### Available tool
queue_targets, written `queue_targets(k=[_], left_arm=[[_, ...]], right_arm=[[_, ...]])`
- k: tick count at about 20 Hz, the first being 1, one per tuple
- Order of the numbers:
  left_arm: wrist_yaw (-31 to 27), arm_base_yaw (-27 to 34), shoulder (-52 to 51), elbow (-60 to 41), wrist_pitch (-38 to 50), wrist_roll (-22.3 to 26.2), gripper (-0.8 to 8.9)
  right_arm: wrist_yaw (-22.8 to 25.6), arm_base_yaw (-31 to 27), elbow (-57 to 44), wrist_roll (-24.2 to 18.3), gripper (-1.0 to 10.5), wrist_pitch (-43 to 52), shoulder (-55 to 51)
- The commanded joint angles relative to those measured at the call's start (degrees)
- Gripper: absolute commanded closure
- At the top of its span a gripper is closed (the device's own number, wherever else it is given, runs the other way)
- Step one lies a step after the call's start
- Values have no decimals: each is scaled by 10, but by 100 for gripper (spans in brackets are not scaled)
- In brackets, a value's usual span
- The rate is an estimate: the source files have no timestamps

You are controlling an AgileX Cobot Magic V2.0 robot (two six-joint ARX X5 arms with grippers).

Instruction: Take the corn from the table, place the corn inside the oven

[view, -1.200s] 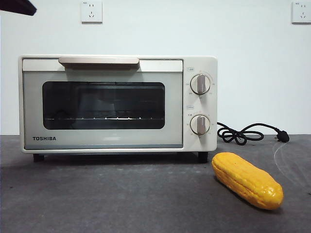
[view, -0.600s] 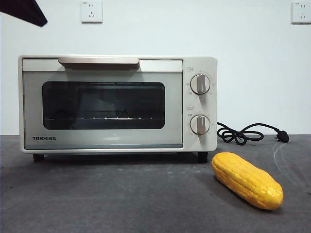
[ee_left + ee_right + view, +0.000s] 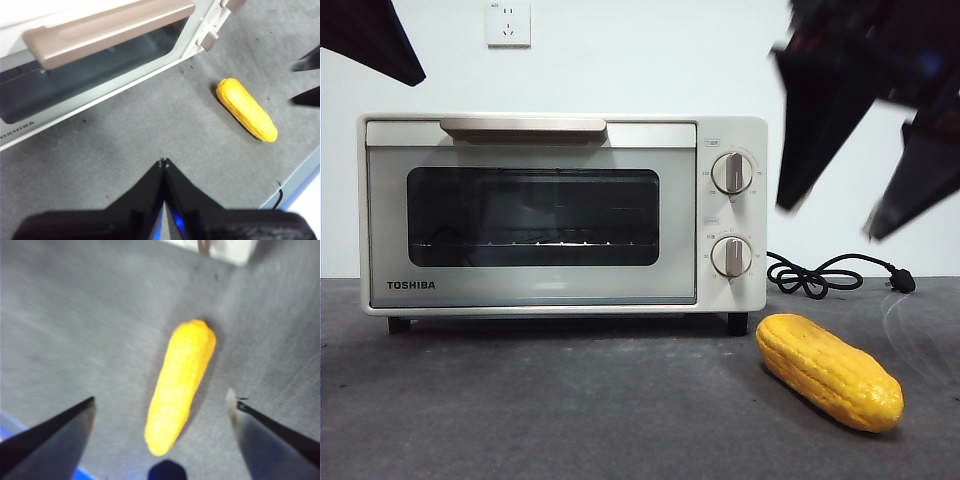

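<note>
With the right gripper (image 3: 160,410) spread wide above it, the glossy, stiff, likely light corn (image 3: 181,383) is best pinched across its thick middle.

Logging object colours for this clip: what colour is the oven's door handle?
The handle is tan-beige, darker than the cream oven body; the left wrist view shows it best.

- The corn (image 3: 829,371) is seen as glossy yellow-orange plastic, its surface ridged with bumpy kernel rows.
- The table (image 3: 540,410) is shown as a matt, dark grey, slightly mottled surface.
- The oven (image 3: 563,213) is finished in smooth cream enamel or plastic, with a dark, reflective glass window.
- The right gripper (image 3: 162,412) appears matt black, though the frame is blurred.
</note>
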Motion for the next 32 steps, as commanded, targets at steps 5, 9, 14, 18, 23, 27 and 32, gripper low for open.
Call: queue_targets(k=[5, 9, 14, 18, 23, 27, 32], left_arm=[[-1, -2, 2, 0, 1, 7, 819], [-1, -2, 2, 0, 1, 7, 819], [-1, -2, 2, 0, 1, 7, 819], [-1, -2, 2, 0, 15, 7, 819], [-1, -2, 8, 0, 86, 7, 819], [-10, -2, 28, 0, 179, 7, 818], [-78, -1, 71, 0, 243, 7, 818]], right_arm=[[4, 2, 0, 3, 474, 50, 117], [4, 2, 0, 4, 474, 64, 172], [4, 2, 0, 5, 812, 65, 188], [-1, 8, 1, 2, 956, 58, 181], [-31, 52, 5, 13, 956, 49, 109], [-42, 99, 14, 35, 956, 50, 19], [-41, 139, 32, 64, 956, 50, -78]])
